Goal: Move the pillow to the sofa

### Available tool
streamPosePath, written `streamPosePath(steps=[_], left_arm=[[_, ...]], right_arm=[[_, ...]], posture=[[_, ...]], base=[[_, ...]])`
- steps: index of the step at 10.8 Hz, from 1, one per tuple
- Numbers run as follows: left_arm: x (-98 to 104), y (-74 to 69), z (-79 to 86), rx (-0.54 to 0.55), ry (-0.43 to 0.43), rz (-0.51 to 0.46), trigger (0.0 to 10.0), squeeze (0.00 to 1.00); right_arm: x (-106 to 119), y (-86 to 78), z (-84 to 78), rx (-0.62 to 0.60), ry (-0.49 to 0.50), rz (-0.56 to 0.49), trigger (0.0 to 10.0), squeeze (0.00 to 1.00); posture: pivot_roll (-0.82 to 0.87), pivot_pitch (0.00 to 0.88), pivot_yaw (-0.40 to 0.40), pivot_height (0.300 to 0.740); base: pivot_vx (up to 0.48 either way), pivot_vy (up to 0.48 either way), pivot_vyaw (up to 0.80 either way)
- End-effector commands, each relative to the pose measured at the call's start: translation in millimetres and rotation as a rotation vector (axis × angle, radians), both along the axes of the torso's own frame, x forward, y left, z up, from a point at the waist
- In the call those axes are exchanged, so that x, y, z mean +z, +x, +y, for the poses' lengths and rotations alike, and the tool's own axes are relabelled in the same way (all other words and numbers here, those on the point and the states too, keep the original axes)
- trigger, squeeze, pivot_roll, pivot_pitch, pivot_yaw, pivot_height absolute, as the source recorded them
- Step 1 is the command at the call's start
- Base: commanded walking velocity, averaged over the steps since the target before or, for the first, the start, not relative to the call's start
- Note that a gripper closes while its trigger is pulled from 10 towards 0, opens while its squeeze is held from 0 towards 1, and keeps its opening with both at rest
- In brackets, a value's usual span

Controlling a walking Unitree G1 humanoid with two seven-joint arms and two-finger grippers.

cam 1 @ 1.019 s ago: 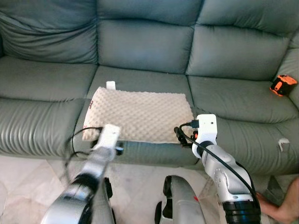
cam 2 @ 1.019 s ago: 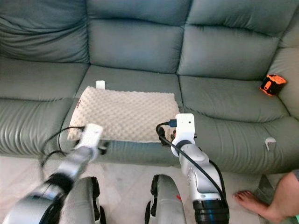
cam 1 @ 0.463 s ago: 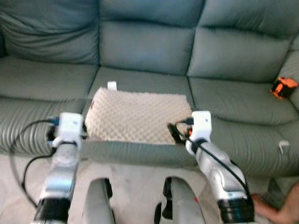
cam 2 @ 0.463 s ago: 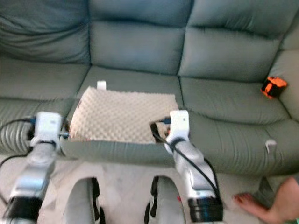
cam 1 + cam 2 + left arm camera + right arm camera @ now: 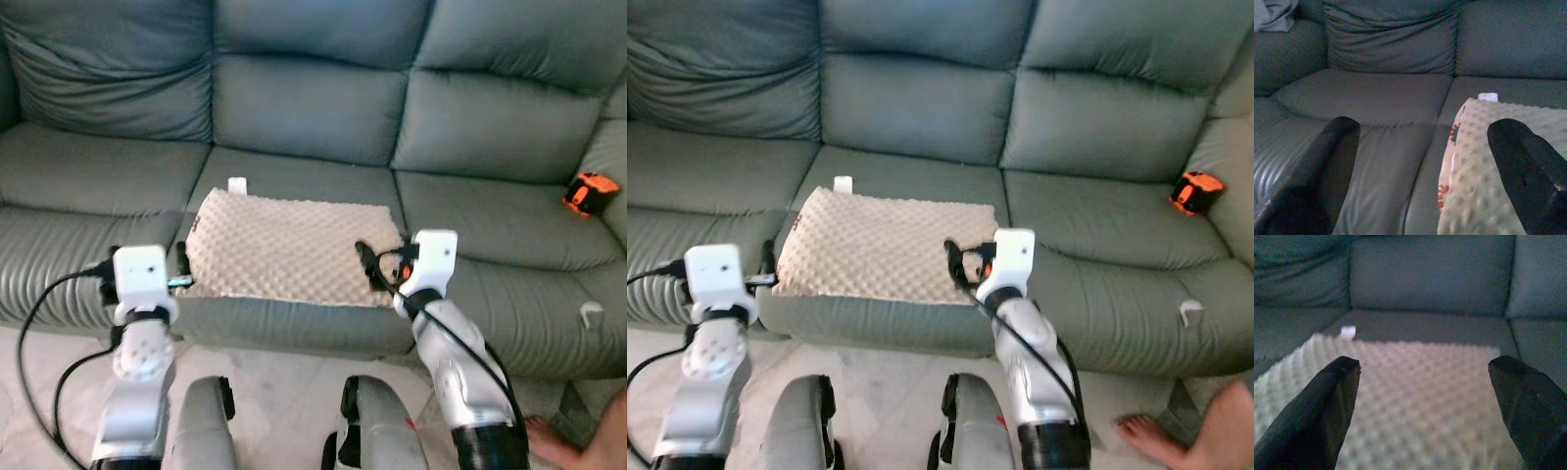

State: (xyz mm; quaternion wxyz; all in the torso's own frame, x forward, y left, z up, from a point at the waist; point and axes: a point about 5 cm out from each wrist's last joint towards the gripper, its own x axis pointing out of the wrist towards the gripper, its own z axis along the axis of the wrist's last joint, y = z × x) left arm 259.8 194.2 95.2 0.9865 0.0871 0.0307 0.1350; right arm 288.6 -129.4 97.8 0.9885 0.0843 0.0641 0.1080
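A beige dimpled pillow (image 5: pixel 294 250) lies flat on the middle seat of the grey-green sofa (image 5: pixel 313 108), its front edge at the seat's front. My left gripper (image 5: pixel 147 262) hovers just left of the pillow's front left corner, over the seam to the left seat. In the left wrist view its fingers (image 5: pixel 1327 161) stand wide apart and open, with the pillow's left edge (image 5: pixel 1498 161) ahead. My right gripper (image 5: pixel 377 269) is at the pillow's front right corner. It is open, fingers (image 5: pixel 1327 401) spread over the pillow's top (image 5: pixel 1415 396), holding nothing.
An orange and black tape measure (image 5: pixel 591 192) lies on the right seat. A small white tag (image 5: pixel 236 184) sits just behind the pillow. A person's bare foot (image 5: pixel 1146 431) rests on the light tile floor at lower right. My own legs (image 5: pixel 377 431) stand before the sofa.
My left arm has swung out to the left and risen, from under the pillow's front left corner to beside it. The right gripper lifted slightly at the right corner. The pillow stayed put.
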Motion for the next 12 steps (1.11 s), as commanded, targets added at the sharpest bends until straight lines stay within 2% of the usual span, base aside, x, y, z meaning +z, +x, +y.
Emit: streamPosePath(steps=[1,3,4,6,7,10,11,12], left_arm=[[3.0,5.5,-1.7,-0.005,0.009,-0.020,10.0,0.00],[6.4,18.7,-5.8,-0.027,0.007,-0.036,10.0,0.00],[8.6,25.1,-13.1,-0.045,-0.009,-0.047,10.0,0.00],[8.0,31.8,-19.0,-0.050,0.021,-0.040,10.0,0.00],[1.9,31.5,-21.9,-0.107,-0.007,-0.013,10.0,0.00],[-13.8,26.1,-23.2,-0.094,0.042,0.019,10.0,0.00],[-14.8,25.5,-20.0,-0.065,0.079,0.018,10.0,0.00],[-18.1,22.9,-16.5,-0.058,0.076,0.026,10.0,0.00]], right_arm=[[4.7,6.0,-2.3,-0.018,0.002,-0.027,10.0,0.00],[16.0,19.6,-0.2,-0.023,-0.002,-0.098,10.0,0.00],[18.0,22.1,-2.5,-0.029,-0.007,-0.113,10.0,0.00],[18.1,23.7,-5.7,-0.043,-0.017,-0.127,10.0,0.00],[17.1,22.4,-6.6,-0.046,-0.026,-0.135,10.0,0.00],[7.9,16.0,-12.8,-0.069,-0.043,-0.127,10.0,0.00],[2.9,12.6,-13.6,-0.072,-0.049,-0.114,10.0,0.00],[-5.9,5.9,-11.4,-0.062,-0.056,-0.095,10.0,0.00]], posture=[[0.08,0.000,-0.095,0.663],[0.07,0.000,-0.079,0.697],[0.05,0.000,-0.073,0.716],[0.03,0.000,-0.062,0.740],[0.02,0.000,-0.056,0.740],[0.02,0.000,-0.057,0.740],[0.03,0.000,-0.062,0.740],[0.03,0.000,-0.063,0.740]], base=[[0.000,0.000,0.00],[0.000,0.000,0.00],[0.000,0.000,0.00],[0.000,0.000,0.00],[0.000,0.000,0.00],[0.000,0.000,0.00],[0.000,0.000,0.00],[0.000,0.000,0.00]])
